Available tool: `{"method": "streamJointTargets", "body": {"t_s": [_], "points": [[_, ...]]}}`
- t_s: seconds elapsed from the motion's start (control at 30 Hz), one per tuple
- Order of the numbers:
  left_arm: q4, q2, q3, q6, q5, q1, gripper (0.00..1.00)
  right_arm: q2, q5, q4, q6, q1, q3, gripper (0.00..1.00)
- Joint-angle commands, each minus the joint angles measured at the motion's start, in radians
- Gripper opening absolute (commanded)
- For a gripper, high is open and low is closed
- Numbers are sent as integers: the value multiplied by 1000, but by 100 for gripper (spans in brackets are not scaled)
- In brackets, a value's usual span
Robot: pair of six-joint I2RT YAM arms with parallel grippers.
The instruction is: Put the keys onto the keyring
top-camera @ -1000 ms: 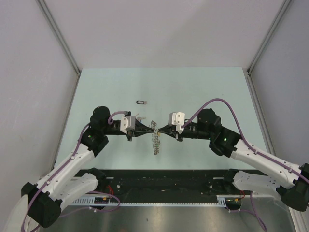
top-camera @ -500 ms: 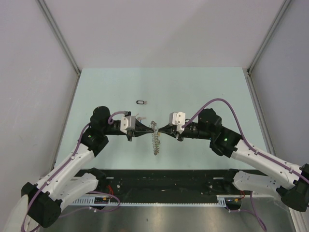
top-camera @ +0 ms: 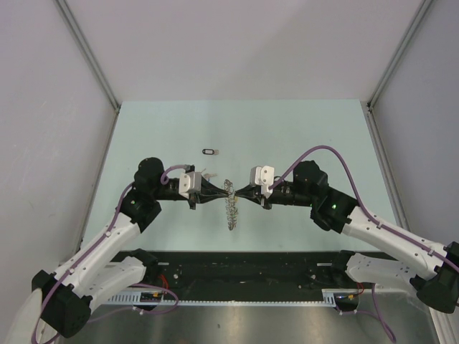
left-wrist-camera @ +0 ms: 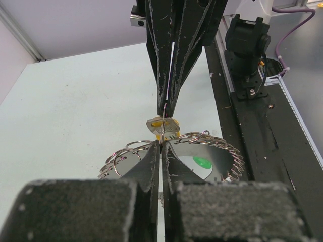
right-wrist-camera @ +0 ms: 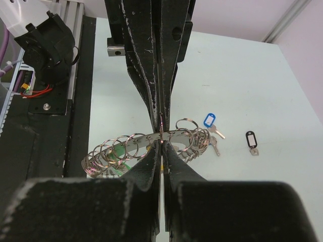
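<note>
The keyring (top-camera: 230,208) is a silver band strung with many small split rings. It hangs between my two grippers above the table and also shows in the left wrist view (left-wrist-camera: 222,146) and the right wrist view (right-wrist-camera: 136,143). My left gripper (left-wrist-camera: 161,143) and right gripper (right-wrist-camera: 161,146) meet tip to tip (top-camera: 232,191), both shut on one small ring of the keyring, seen edge-on. A yellow-tagged key (left-wrist-camera: 162,126) hangs at that spot. A green tag (left-wrist-camera: 202,162) shows through the ring. A blue-tagged key (right-wrist-camera: 209,119) lies on the table beside the ring, and a black-tagged key (right-wrist-camera: 251,138) lies farther off (top-camera: 209,151).
The pale green table (top-camera: 301,136) is bordered by grey walls with metal corner posts. A black rail with wiring (top-camera: 244,269) runs along the near edge by the arm bases.
</note>
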Motion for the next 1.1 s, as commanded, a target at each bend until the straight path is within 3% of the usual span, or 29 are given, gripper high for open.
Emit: {"method": "streamJointTargets", "body": {"t_s": [0.0, 1.07], "points": [[24, -10, 19, 25, 27, -6, 0, -1, -18, 40, -2, 5, 28, 0], [-44, -2, 57, 10, -14, -27, 0, 42, -21, 31, -13, 26, 47, 0]]}}
